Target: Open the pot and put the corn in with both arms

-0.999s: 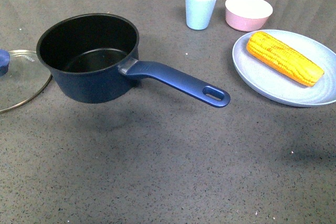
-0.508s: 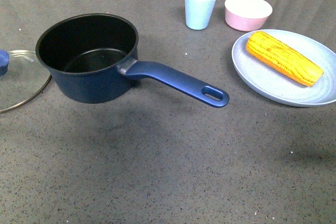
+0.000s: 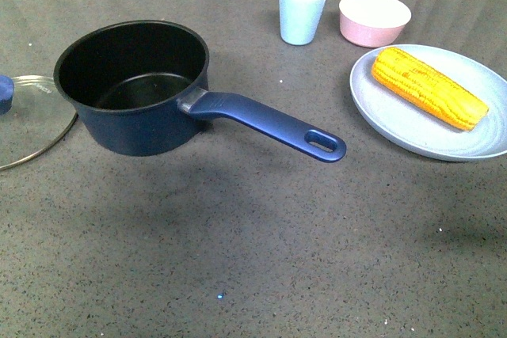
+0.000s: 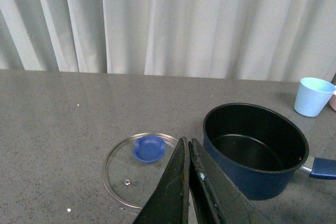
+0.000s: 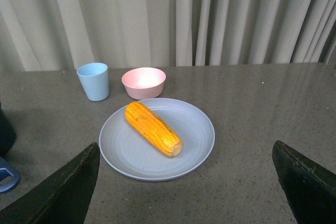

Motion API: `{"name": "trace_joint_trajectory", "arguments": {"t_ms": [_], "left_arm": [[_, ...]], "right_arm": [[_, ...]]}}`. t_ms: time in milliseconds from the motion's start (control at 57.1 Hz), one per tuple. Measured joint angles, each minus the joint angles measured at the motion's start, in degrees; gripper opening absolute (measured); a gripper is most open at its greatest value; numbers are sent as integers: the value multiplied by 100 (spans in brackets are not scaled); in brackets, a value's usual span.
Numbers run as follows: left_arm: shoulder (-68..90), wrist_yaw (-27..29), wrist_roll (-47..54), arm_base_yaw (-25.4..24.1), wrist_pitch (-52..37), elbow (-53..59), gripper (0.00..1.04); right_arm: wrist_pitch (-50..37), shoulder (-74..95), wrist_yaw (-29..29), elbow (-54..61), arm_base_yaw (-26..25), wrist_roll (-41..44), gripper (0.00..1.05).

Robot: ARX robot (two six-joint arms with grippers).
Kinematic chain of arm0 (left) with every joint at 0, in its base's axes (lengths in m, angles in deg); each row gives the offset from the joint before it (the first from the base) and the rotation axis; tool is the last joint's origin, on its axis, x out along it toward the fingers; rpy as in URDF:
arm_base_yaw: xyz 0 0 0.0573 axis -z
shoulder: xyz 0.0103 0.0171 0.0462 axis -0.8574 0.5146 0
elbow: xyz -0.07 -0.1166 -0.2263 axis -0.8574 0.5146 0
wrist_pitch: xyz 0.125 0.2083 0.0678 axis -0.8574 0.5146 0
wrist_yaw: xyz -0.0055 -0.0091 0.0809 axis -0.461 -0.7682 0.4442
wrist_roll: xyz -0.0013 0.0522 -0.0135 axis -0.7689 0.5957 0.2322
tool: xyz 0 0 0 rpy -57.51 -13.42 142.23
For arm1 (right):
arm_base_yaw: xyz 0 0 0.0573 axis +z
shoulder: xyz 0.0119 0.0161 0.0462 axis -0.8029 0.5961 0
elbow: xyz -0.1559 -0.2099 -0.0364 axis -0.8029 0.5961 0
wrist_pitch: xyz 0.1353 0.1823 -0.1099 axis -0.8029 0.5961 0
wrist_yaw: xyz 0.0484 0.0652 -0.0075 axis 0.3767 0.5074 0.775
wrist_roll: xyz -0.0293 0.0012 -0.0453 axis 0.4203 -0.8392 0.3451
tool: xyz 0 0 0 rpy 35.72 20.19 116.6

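Midpoint of a two-arm kitchen task: the pot point(image 3: 142, 128) stands open on the left of the tabletop point(image 3: 253, 235), with its glass lid point(image 3: 28, 120) lying flat just beside it. The corn point(image 3: 428, 87) lies untouched on a plate point(image 3: 412, 136) at the right, well apart from the pot. The left end effector point(image 4: 188, 182) hangs near the lid, fingers pressed together on nothing. The right end effector point(image 5: 185, 153) faces the plate, spread wide and empty. The opening looks done and the corn step seems next. That calls for the right arm to come down over the cob, close across its middle and carry it left to the pot. Compared with half a second ago nothing has moved; only a tiny blue fleck point(image 3: 219, 296) on the tabletop is new.
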Motion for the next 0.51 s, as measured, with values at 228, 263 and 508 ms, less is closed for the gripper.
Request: {"name": "trace_joint_trajectory", "arguments": {"t_ms": [228,263,508], "left_arm": [[-345,0,0,0,341,0,2],[-385,0,0,0,382,0,2],[-1360,0,0,0,1482,-2,2]], "right_arm": [[0,0,0,0,0,0,96],[0,0,0,0,0,0,96],[0,0,0,2,0,0,96]]}}
